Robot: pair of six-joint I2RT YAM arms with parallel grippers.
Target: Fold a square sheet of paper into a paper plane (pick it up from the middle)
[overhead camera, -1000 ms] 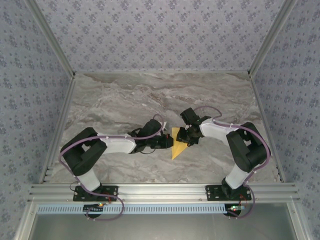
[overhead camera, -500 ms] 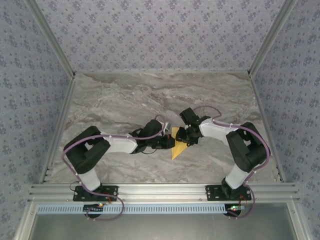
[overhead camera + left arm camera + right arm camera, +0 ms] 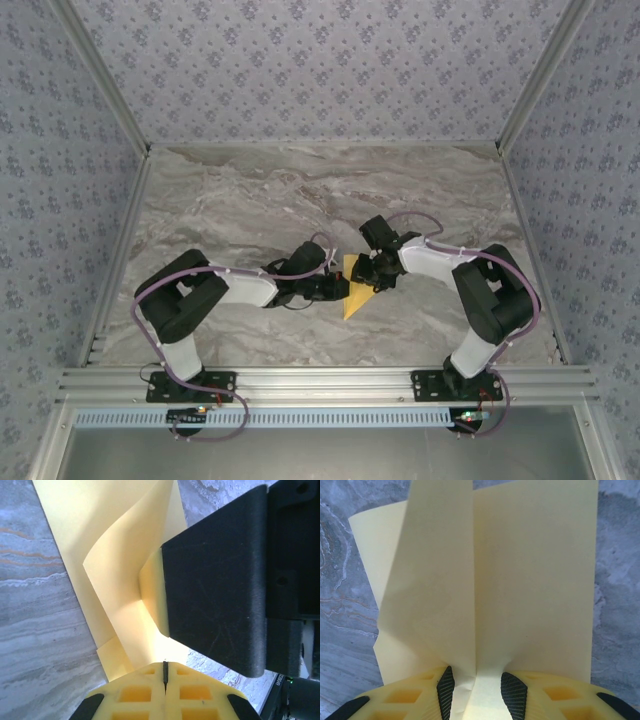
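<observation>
1. The square sheet of paper (image 3: 353, 293) lies near the middle of the marble surface (image 3: 250, 200). From above it shows as a yellow wedge pointing toward the near edge.
2. The left hand (image 3: 333, 288) meets the paper from its left side and the right hand (image 3: 374, 275) from its right, so the paper sits between the two, touching both.
3. In the left wrist view the left hand (image 3: 165, 672) is clenched, with its yellow fingertips pressed together along a thin dark seam.
4. The paper (image 3: 115, 545) begins right at those fingertips and stretches away from them. One layer lies flat on the surface and another curls upward above it. I cannot tell whether a layer is caught in the seam.
5. A large black block with a yellow edge (image 3: 215, 580) stands to the right of the curled layer and touches it.
6. In the right wrist view the right hand (image 3: 476, 692) has the paper between its open jaws but is not yet gripping it. Its dark ribbed pads (image 3: 445, 690) sit on either side of a raised centre fold, with a narrow strip of paper between them, so the jaws stand partly apart.
7. From there the paper (image 3: 535, 580) fans out away from the hand. A broad panel lies to the right of the crease, a lifted flap leans over to the left, and a lower layer rests on the surface beneath.
</observation>
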